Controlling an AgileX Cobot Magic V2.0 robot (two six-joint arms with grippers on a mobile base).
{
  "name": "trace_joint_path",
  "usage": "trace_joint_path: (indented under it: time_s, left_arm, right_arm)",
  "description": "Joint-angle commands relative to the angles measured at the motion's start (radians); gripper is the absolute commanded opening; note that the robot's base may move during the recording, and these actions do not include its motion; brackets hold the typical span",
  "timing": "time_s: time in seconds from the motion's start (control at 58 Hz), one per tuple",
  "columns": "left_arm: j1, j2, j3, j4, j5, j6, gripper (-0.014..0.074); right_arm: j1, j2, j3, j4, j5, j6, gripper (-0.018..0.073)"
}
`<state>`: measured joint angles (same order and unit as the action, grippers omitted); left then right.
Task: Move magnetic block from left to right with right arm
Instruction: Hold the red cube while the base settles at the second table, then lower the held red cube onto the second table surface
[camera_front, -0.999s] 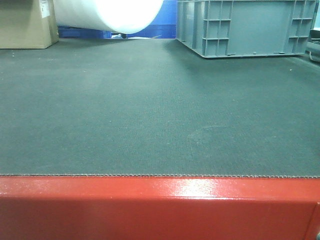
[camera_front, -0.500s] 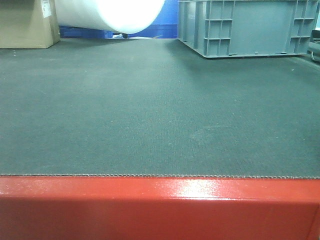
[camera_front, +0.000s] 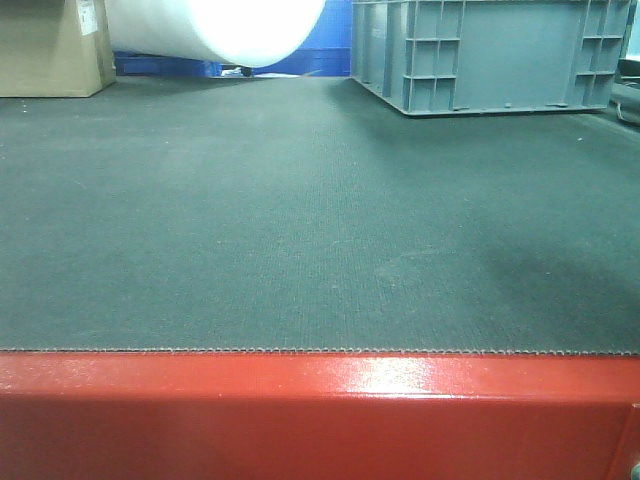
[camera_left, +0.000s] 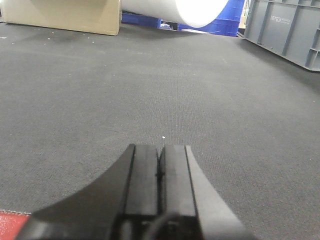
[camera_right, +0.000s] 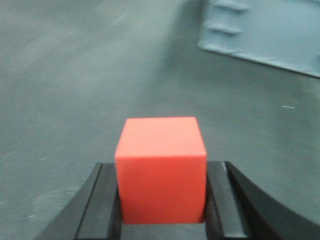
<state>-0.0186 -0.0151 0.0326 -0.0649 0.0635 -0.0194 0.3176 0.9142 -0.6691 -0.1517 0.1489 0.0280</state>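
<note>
Between our right gripper (camera_right: 162, 200) jaws, we hold the magnetic block (camera_right: 161, 170) clamped above the dark tabletop (camera_right: 75, 100). Our left gripper (camera_left: 160, 172) jaws are pressed together, gripping nothing, near a grey crate (camera_left: 287, 30)

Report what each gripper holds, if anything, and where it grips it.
The right gripper holds the red magnetic block, its fingers pressed against the block's left and right side faces. The left gripper is shut and holds nothing.

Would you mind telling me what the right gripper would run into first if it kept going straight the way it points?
Probably nothing soon: the right gripper, shut on the red cube, faces open dark mat. The grey crate sits ahead but off to the right, so depth permitting it likely passes beside it.
</note>
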Motion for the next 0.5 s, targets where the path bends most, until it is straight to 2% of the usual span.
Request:
trace_joint_path:
  time_s: [0.0, 0.138, 0.241, 0.482]
  left_arm:
    - [-0.004, -0.011, 0.008, -0.005, -0.084, -0.002, -0.0117]
    - [-0.004, -0.011, 0.008, -0.005, -0.084, -0.002, -0.0117]
    - [-0.004, -0.011, 0.008, -0.005, -0.084, -0.002, -0.0117]
    - [-0.004, -0.011, 0.008, -0.005, -0.084, -0.002, -0.0117]
  right_arm:
    - [0.06, 0.082, -0.087, -0.023, -0.07, 0.008, 0.0277]
    - [0.163, 0.25, -0.185, -0.023, 0.01, 0.115, 0.0277]
    - [0.221, 0.369, -0.282, -0.023, 0.128, 0.214, 0.0277]
    - [0.279, 0.597, -0.53, -0.004, 0.456, 0.508, 0.0277]
